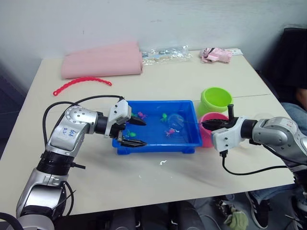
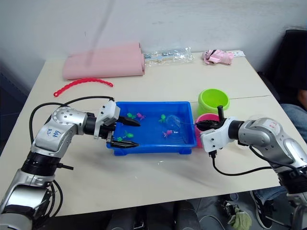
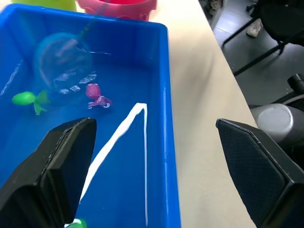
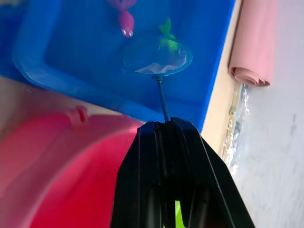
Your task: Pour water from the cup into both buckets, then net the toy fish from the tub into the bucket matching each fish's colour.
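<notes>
L fingers straddle tub rim.

Left gripper spread wide, right gripper clamped.

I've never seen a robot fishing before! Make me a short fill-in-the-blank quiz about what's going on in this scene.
1. The right gripper holds the thin handle of the ____.
2. The toy fish lie in a tub coloured ____.
3. The pink bucket stands closer to the robot than the ____ bucket.
4. The left gripper's fingers are ____, one over the tub, one outside its near rim.

Missing words: net; blue; green; open
</notes>
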Motion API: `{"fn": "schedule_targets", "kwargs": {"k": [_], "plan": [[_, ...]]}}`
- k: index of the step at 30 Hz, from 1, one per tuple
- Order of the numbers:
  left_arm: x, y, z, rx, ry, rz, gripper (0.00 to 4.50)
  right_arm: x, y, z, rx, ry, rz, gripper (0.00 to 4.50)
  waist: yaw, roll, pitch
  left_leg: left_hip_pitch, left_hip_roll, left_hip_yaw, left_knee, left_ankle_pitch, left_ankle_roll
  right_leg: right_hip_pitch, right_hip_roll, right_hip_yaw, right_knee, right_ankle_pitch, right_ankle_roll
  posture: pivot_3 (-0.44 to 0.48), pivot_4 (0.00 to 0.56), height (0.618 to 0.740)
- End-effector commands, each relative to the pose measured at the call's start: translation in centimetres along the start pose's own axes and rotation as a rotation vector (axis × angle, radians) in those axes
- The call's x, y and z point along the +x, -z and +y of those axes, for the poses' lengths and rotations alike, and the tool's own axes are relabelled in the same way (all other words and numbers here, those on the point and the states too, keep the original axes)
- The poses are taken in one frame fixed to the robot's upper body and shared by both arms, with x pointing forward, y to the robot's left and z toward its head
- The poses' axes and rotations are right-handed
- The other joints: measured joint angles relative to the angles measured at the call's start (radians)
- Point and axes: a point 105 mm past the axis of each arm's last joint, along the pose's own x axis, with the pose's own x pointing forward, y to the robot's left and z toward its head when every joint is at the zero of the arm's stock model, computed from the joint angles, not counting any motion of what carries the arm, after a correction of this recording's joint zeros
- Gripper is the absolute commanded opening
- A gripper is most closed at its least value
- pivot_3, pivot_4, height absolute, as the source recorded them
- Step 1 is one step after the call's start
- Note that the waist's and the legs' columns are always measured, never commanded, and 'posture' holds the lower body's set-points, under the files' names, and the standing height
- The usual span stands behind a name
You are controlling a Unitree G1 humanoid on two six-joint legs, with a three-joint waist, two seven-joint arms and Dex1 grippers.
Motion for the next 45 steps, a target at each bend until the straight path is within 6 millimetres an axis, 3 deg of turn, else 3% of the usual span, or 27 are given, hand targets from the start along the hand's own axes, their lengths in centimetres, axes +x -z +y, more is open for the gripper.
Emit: {"fn": "schedule_targets", "kwargs": {"k": [1,7,15,20,28,35,38,45], "plan": [[-0.8,-1.1,0.0,0.044,-0.018,-0.024,4.40,0.0,-1.6,0.4,0.125,0.002,-0.069,0.00,0.002,0.000,0.000,0.000,0.000,0.000,0.000,0.000,0.000,0.000,0.000,0.000,0.000,0.000,0.000,0.000,0.150,0.738],[-1.0,-1.1,0.3,0.050,-0.023,-0.019,4.40,-0.2,-2.9,0.9,0.432,0.007,-0.108,0.00,0.002,0.000,0.000,0.000,0.000,-0.001,0.000,0.000,0.000,0.000,0.000,0.000,0.000,0.000,0.000,0.000,0.150,0.738],[-1.2,-1.3,0.8,0.065,-0.027,-0.020,4.40,-1.2,-4.5,0.8,1.053,-0.010,-0.186,0.00,0.004,0.000,0.000,-0.001,0.000,-0.002,0.000,0.000,0.000,0.001,0.000,-0.001,0.000,0.000,0.000,0.000,0.150,0.738],[-1.0,-1.7,1.4,0.069,-0.028,-0.044,4.40,-3.0,-4.9,0.2,1.211,0.008,-0.182,0.00,0.008,0.000,0.000,-0.001,-0.001,-0.003,0.000,0.000,0.001,0.001,-0.001,-0.002,-0.001,0.000,0.000,0.000,0.150,0.738],[0.8,-3.9,0.9,0.048,0.057,-0.162,4.40,-8.8,-3.7,-2.1,1.204,0.290,-0.088,0.00,0.019,0.000,0.000,-0.002,-0.002,-0.004,0.000,-0.001,0.001,0.001,-0.001,-0.002,-0.002,0.000,0.000,0.000,0.150,0.738],[2.5,-4.9,0.9,0.076,0.147,-0.181,4.40,-14.7,-2.1,-1.5,1.061,0.405,0.200,0.00,0.031,-0.001,-0.001,-0.001,-0.005,-0.004,0.000,-0.001,0.001,0.002,-0.001,-0.002,-0.006,0.000,0.000,0.000,0.150,0.738],[3.1,-5.2,1.2,0.086,0.163,-0.188,4.40,-15.8,-1.5,-1.4,0.881,0.412,0.312,0.00,0.029,-0.001,-0.001,-0.001,-0.006,-0.004,0.000,-0.001,0.002,0.003,0.000,-0.003,-0.006,0.000,0.000,0.000,0.150,0.738],[4.1,-5.8,1.6,0.113,0.193,-0.206,4.40,-15.8,-1.1,-0.1,0.134,0.226,0.493,0.00,0.024,-0.001,-0.001,-0.001,-0.006,-0.003,-0.001,-0.001,0.001,0.002,0.000,-0.002,-0.007,0.000,0.001,0.000,0.150,0.738]]}}
